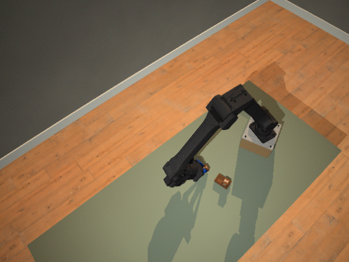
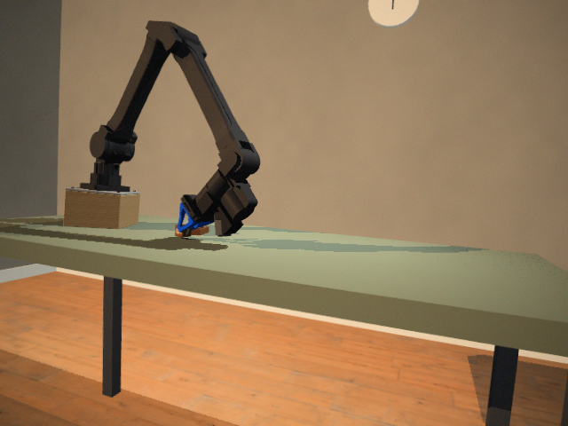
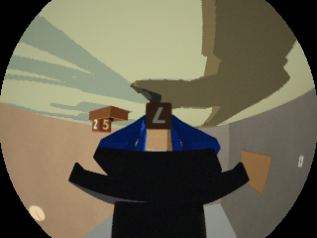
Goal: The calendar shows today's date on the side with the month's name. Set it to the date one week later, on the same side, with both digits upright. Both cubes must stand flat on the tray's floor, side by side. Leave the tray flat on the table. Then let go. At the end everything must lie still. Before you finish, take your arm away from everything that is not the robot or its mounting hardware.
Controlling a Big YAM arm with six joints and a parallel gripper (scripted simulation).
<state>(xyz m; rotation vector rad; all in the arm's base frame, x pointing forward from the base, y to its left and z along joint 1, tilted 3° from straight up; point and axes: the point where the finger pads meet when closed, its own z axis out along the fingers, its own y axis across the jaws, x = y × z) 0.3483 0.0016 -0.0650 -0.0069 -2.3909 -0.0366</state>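
My gripper [image 1: 203, 166], with blue fingers, is shut on a brown calendar cube [image 3: 158, 117]. The cube's face toward the wrist camera shows a white mark like a 7 turned upside down. In the side view the gripper [image 2: 190, 227] hangs low, with the cube [image 2: 200, 230] close to the table top; I cannot tell whether it touches. The wooden tray [image 1: 221, 180] lies flat on the green mat a short way to the right of the gripper. In the wrist view the tray [image 3: 107, 115] is to the left of the held cube and shows small white marks on its face, which read 2 5.
The arm's base stands on a wooden block [image 1: 260, 138] at the back right of the mat. The mat's edges and the table edge are far from the gripper.
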